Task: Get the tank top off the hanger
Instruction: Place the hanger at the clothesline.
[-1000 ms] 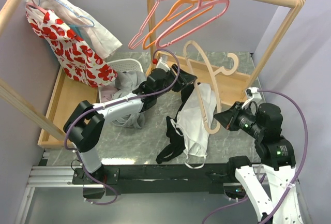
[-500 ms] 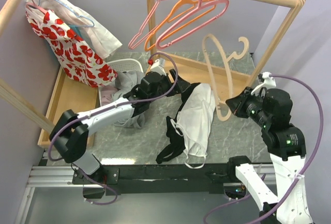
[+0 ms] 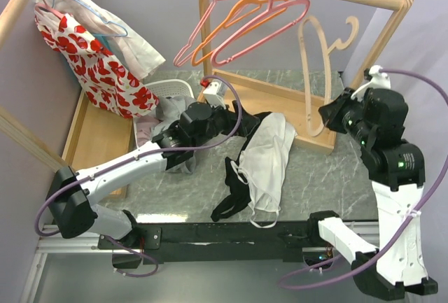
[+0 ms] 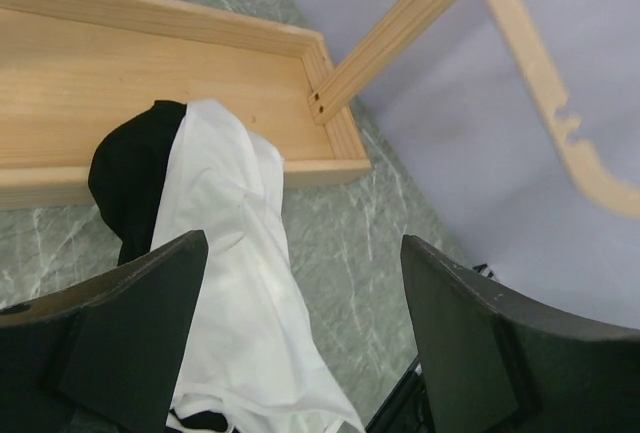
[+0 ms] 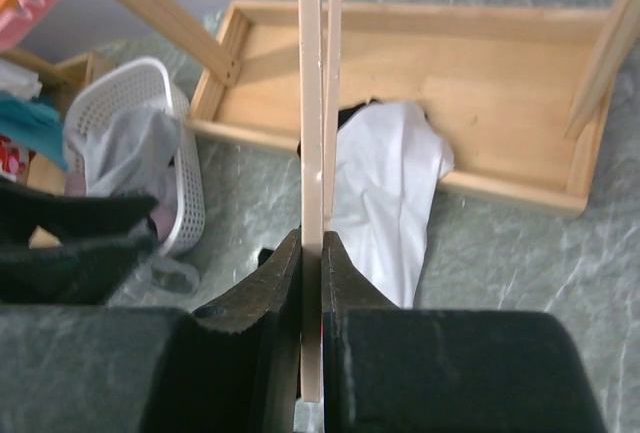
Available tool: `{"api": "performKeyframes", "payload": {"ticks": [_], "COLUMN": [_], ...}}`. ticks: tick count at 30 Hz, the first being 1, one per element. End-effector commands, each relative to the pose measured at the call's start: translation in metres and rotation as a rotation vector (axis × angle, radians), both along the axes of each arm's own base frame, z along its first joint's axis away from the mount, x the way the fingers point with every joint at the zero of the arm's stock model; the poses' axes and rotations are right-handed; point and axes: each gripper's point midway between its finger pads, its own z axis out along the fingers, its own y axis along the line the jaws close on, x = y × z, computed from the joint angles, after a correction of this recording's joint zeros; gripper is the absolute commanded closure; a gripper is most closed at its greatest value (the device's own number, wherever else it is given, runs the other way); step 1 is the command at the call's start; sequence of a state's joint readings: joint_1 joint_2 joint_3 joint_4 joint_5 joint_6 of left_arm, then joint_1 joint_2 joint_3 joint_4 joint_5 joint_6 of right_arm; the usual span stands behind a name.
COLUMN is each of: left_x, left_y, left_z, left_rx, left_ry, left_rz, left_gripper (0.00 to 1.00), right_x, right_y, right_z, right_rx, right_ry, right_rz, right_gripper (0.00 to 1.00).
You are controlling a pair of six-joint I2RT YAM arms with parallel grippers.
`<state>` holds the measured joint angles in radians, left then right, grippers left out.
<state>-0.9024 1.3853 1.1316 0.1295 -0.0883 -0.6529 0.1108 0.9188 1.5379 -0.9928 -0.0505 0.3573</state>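
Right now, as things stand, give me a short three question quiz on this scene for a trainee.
1. True or false: the tank top hangs on the wooden hanger.
2. What is the right gripper clamped on? A: a pink hanger. B: the wooden hanger. C: a basket rim.
3. In one word, are the jaws of the left gripper open or shut?
Key: 1 false, the garment lies below, off the hanger. 2 B. 3 open.
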Motion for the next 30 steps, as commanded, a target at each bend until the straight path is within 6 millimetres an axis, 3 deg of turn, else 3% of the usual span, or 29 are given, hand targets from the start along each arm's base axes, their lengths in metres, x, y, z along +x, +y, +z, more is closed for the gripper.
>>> {"api": "performKeyframes", "payload": {"ticks": [1,2,4,5,17,22,30], "left_x": [-0.010,-0.012,-0.014,-0.015,-0.018,-0.017,-0.016], "left_y": [0.008,0.009,0.011,0.012,0.022,0.023,0.021], "left_z": [0.003,0.005,0.003,0.003,0.004,0.001,-0.002], "left_rx": [0.062,0.064,0.074,0.079,0.122,0.133,0.147], "left_ry": [-0.064,-0.075,-0.080,-0.082,-0.106,-0.103,-0.103], "left_rz": [-0.018,-0.023,-0.031,-0.032,-0.029,-0.021,-0.033], "left_gripper": [0.15,0.14,0.09,0.01,0.01,0.01,0.01], "right_x": [0.016,0.018,0.030,0.033,0.087,0.095,0.093], "right_y": [-0.009,-0.009,-0.007,-0.007,-0.011,-0.011,-0.010], "right_z": [0.042,0.052,0.052,0.060,0.076,0.079,0.061], "right_rx": [-0.036,-0.038,-0.046,-0.046,-0.093,-0.096,-0.093], "right_ry": [-0.101,-0.118,-0.100,-0.115,-0.105,-0.107,-0.077], "right_rz": [-0.039,-0.036,-0.033,-0.033,-0.069,-0.069,-0.065], "right_gripper": [1.00,1.00,1.00,1.00,1.00,1.00,0.99]}}
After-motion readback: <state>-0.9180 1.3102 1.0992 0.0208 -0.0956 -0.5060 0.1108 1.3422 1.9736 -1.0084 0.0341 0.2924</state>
